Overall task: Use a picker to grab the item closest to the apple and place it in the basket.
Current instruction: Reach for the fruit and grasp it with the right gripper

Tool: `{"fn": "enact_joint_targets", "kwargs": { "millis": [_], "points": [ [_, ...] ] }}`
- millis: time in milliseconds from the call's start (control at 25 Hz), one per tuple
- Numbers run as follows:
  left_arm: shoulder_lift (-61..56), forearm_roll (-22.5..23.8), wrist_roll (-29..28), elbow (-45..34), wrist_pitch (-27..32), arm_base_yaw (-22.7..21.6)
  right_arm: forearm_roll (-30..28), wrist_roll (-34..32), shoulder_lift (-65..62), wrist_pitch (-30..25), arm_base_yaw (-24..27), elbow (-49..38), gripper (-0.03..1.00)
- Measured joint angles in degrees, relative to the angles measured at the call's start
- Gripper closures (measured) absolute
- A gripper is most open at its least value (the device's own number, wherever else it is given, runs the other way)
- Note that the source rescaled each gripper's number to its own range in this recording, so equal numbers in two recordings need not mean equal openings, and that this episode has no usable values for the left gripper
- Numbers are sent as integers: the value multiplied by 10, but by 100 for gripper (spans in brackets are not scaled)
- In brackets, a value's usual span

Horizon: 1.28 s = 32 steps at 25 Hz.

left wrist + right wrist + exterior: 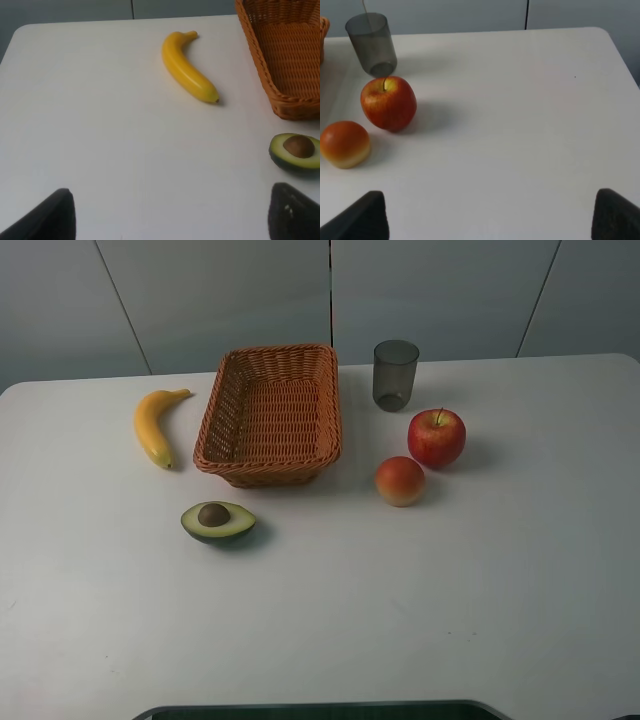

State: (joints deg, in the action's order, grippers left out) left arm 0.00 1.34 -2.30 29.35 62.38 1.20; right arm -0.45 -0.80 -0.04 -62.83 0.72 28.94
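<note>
From the high camera I get the whole layout at once: the wicker basket, the apple, a round orange-red peach, a grey cup, a banana and an avocado half, all on the white desk.

Only the wrist cameras show me the jaws. On the left gripper the jaws stand wide apart with nothing between them, only the two dark fingers at the frame's edge. The right gripper looks the same: jaws spread and empty over bare desk.

The peach is the item nearest the apple. It sits ahead of my right jaws and off toward the basket side, closer to those jaws than the apple is. From the high camera the two fruits look almost joined, but the right wrist camera shows a narrow gap between them. That camera also shows the cup standing upright just beyond the apple, farther from the jaws, and a sliver of basket weave at the frame's edge.

The left wrist camera shows the other side of the desk. The banana lies well ahead of the left jaws. The avocado half sits cut face up, pit showing, just ahead of the finger on the basket side. A corner of the basket lies beyond it. The basket holds nothing.
</note>
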Motion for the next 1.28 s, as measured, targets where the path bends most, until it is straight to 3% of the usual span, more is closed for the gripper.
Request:
{"fn": "enact_joint_targets", "kwargs": {
  "millis": [200,480,600,800,1080,1280],
  "points": [
    [0,0,0,0,0,0,0,0,30,0,0,18,30],
    [0,0,0,0,0,0,0,27,240,-23,-5,118,30],
    [0,0,0,0,0,0,0,36,325,-23,-41,154,26],
    [0,0,1,0,0,0,0,72,447,-19,-126,197,0],
    [0,0,1,0,0,0,0,171,584,-5,-237,229,-3],
    [0,0,1,0,0,0,0,272,672,-5,-283,258,-3]
  ]
}}
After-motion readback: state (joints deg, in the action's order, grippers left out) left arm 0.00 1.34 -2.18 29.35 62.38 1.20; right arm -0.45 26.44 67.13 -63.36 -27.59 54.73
